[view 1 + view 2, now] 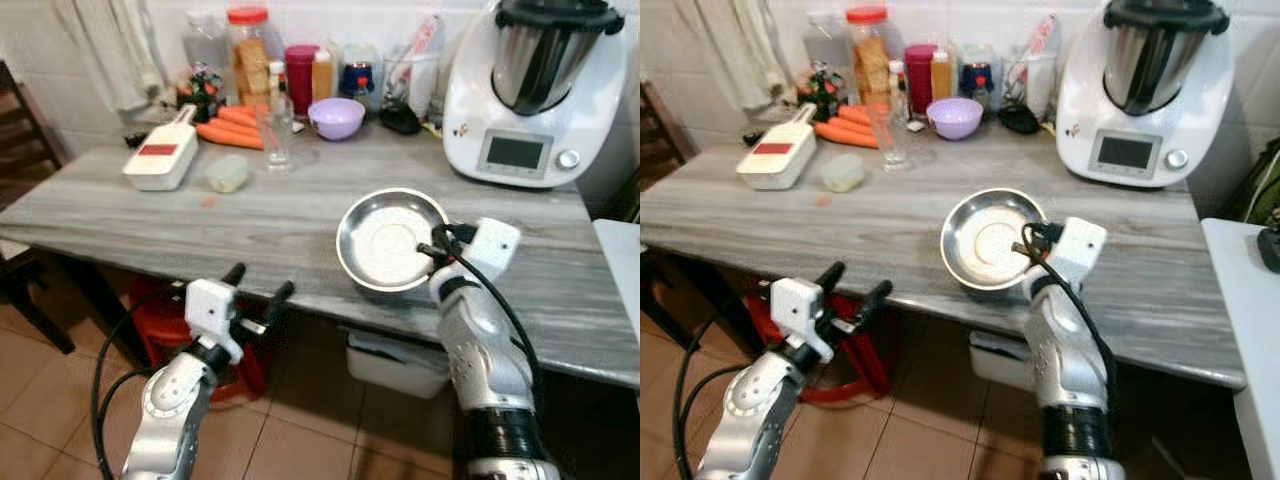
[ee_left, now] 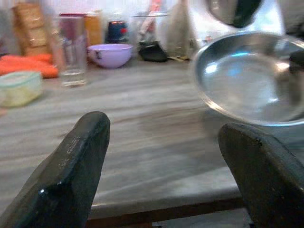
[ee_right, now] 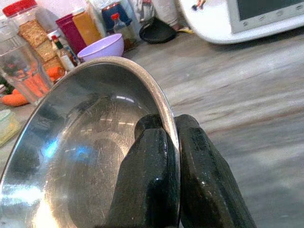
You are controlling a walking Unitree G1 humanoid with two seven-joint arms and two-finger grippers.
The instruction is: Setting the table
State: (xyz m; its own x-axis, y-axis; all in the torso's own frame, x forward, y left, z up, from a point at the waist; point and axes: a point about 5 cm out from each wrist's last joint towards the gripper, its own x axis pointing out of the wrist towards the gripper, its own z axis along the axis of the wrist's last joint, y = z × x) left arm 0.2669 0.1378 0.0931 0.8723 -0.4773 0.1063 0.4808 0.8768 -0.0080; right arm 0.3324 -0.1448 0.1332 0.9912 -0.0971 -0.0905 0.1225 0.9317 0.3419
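At the near edge of the grey table [image 1: 250, 215], towards its right end: one steel bowl [image 1: 385, 238], empty, tilted, its rim pinched by our right gripper [image 3: 168, 142]. The two black fingers are shut tight on the rim, one inside the bowl and one outside, at the right side of the bowl. We judge the bowl is held just above the tabletop, though contact underneath cannot be made out.

Left gripper [image 1: 258, 284]: fingers spread wide, holding nothing, hovering just off the table's front edge, slightly above tabletop height and to the left of the bowl.

Relation that matters: the bowl sits to the left of our right gripper, over the table, so lowering and releasing falls to the right arm alone. The left is near but unneeded.

Towards the table's back edge: purple bowl [image 1: 337, 117], drinking glass [image 1: 275, 130], carrots [image 1: 232, 128], jars, white kitchen machine [image 1: 535, 90]. All well apart from the steel bowl.
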